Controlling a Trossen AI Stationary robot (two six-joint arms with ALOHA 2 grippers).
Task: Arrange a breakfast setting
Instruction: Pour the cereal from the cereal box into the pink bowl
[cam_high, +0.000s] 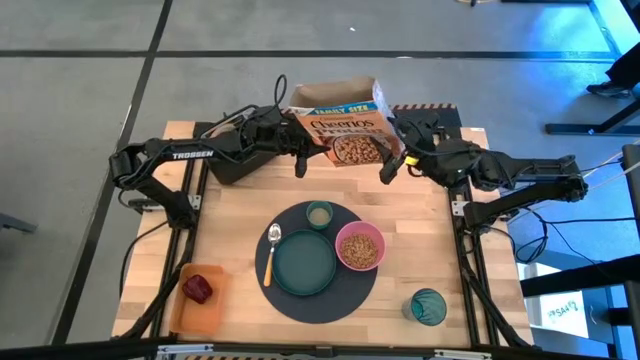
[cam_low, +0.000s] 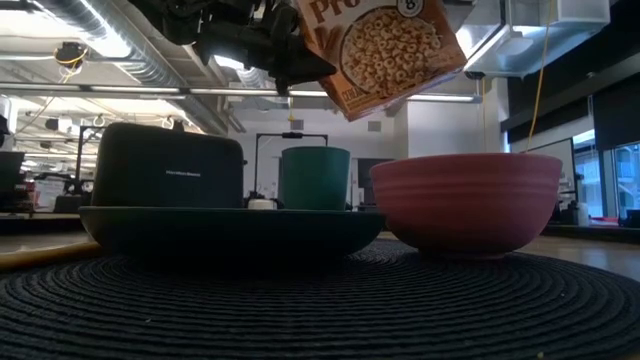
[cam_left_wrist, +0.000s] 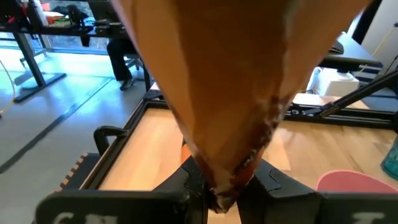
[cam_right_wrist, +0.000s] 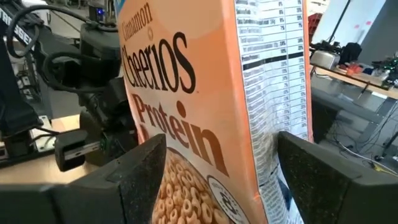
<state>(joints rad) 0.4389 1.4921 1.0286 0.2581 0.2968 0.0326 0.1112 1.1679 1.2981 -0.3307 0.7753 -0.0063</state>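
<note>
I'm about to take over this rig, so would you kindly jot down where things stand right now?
Left gripper is shut on the cereal box, held in the air over the table's far side. Right gripper is at the box's other side with its fingers open around it.
On the round dark mat: teal plate, pink bowl already filled with cereal, small teal cup, orange-handled spoon.
Teal tumbler stands off the mat, near right. Red apple lies on the orange tray, near left.
Left: set the box down.
</note>
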